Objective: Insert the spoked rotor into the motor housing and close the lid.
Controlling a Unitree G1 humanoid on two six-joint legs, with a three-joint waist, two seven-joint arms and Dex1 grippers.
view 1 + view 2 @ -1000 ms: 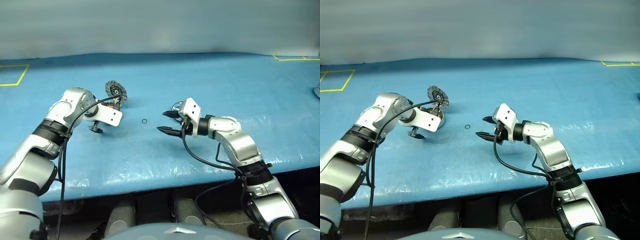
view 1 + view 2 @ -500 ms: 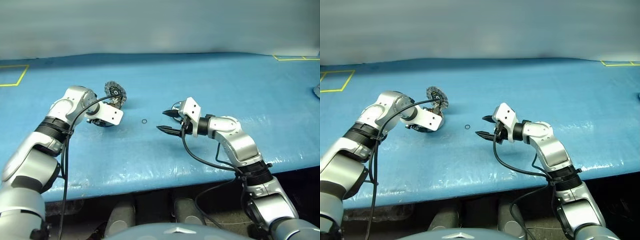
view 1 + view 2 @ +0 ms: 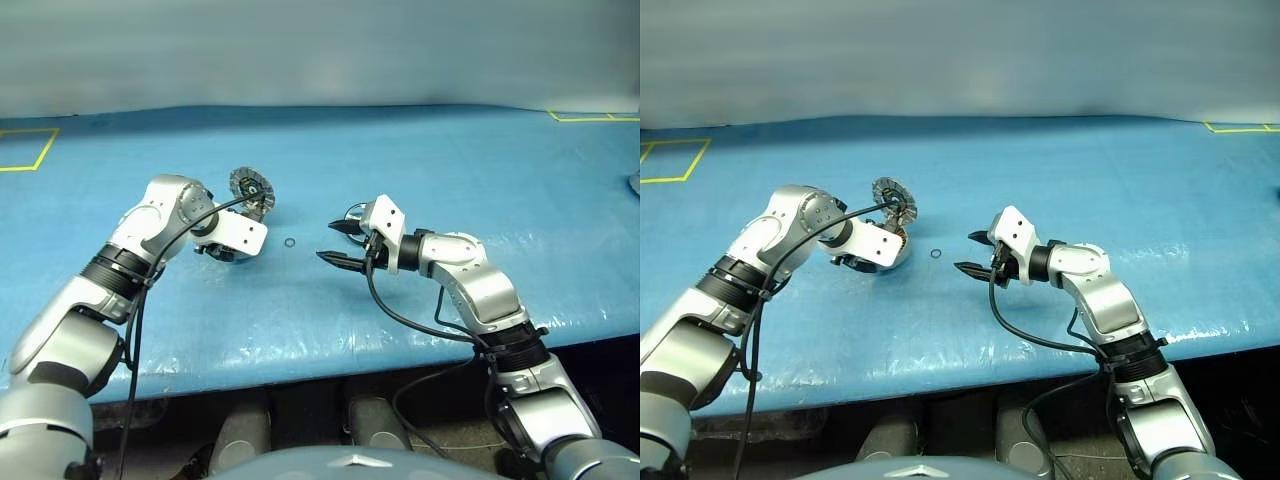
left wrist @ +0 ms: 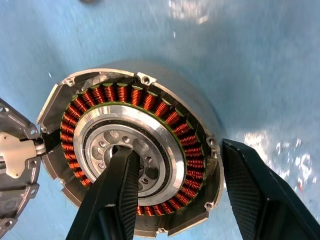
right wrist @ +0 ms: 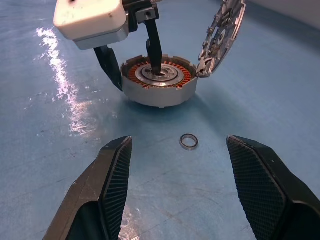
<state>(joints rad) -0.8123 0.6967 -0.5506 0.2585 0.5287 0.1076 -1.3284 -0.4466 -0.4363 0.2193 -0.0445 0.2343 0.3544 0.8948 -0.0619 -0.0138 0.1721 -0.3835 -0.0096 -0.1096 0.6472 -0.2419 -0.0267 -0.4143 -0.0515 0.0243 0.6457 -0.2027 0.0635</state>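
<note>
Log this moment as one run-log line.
left gripper: one finger inside motor housing, one outside wall | lid: open, upright | right gripper: open, empty | small ring: on blue table

left gripper [image 3: 872, 262] at motor housing [image 3: 890, 252], lid [image 3: 894, 195] raised

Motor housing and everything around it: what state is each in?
motor housing: open, no rotor inside.
lid: swung up.
left gripper: shut on housing's wall.
right gripper: open, empty.
spoked rotor: lying on table, behind right gripper.
small ring: loose on table.
</note>
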